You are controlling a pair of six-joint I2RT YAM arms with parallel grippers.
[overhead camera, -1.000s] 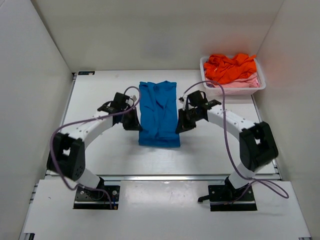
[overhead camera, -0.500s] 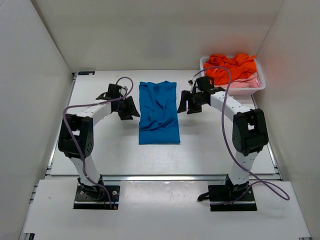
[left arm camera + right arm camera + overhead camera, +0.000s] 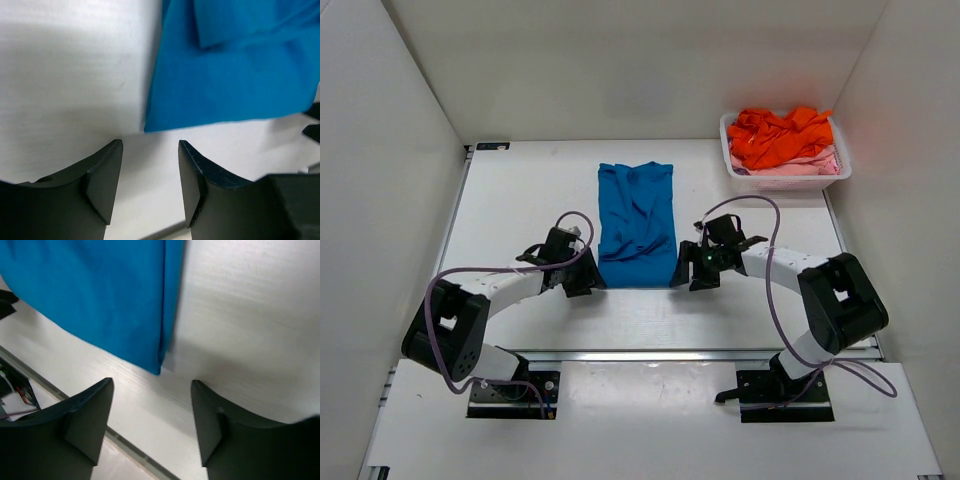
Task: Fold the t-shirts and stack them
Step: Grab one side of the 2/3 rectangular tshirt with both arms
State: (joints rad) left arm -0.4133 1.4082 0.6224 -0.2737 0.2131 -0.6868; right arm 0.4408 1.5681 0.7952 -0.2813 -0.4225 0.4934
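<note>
We are mid-fold on the blue t-shirt [image 3: 637, 225]: our left gripper [image 3: 150, 145] and right gripper [image 3: 152, 382] gape empty at its near corners. Next we should pinch both and carry them far.

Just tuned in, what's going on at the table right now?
Both arms are working on the blue t-shirt, which lies on the table folded into a long strip. The left gripper and right gripper are open and hold nothing. Each is poised just off one near corner of the shirt. The orange t-shirt and pink t-shirt sit crumpled in the white basket at the far right.
</note>
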